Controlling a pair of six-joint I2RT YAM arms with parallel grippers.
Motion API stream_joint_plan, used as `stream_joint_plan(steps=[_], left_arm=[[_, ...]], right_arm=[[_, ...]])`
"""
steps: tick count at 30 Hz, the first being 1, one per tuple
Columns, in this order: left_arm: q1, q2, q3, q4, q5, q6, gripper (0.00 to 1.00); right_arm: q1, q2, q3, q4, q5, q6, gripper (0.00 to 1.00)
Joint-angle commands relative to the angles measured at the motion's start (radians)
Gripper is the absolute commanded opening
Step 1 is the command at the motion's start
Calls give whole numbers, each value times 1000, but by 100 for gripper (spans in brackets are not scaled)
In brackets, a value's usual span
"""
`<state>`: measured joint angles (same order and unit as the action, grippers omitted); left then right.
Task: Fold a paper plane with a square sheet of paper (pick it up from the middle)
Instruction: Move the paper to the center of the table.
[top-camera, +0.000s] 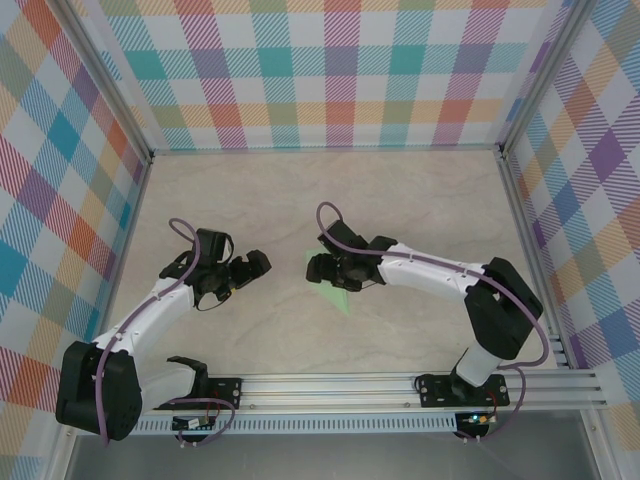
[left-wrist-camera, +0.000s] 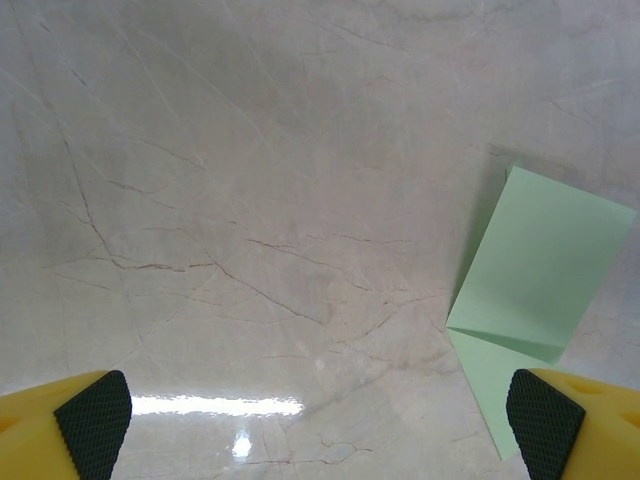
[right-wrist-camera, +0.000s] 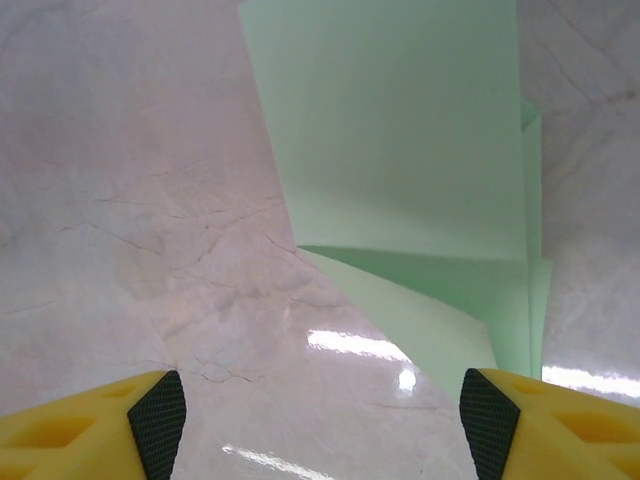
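One thin, pale mint-green sheet of paper (right-wrist-camera: 400, 150), smooth, creased, one flap lifted, lies on the glossy veined marble-look table (left-wrist-camera: 250, 200) just ahead of the right gripper (right-wrist-camera: 325, 420). Two grippers, both spread wide and empty; the left gripper (left-wrist-camera: 320, 420) hovers beside the sheet, its yellow fingers (left-wrist-camera: 60, 425) tipped with black knurled pads

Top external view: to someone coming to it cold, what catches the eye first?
The pale green square sheet of paper stands out, lying mid-table on the marble table, partly folded with one flap raised along a crease. The right gripper hovers open just over it, and the left gripper hangs open off to its left. Bright plaid walls box in the scene.
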<state>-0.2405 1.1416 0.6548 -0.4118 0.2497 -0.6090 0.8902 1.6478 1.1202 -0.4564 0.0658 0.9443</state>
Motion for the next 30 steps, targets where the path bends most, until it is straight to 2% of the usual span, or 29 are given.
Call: stream_joint_plan(steps=[1, 8, 12, 24, 30], left_arm=[[13, -3, -4, 5, 29, 12, 99], [12, -2, -12, 29, 85, -4, 100], [10, 19, -13, 66, 138, -17, 100], [-14, 78, -11, 125, 177, -44, 100], [-44, 131, 5, 175, 210, -63, 87]], right_arm=[[18, 23, 18, -52, 76, 137, 76], [14, 82, 27, -21, 65, 129, 78], [2, 84, 7, 64, 10, 118, 78], [-24, 115, 0, 46, 37, 116, 78], [-39, 133, -34, 86, -7, 123, 77]])
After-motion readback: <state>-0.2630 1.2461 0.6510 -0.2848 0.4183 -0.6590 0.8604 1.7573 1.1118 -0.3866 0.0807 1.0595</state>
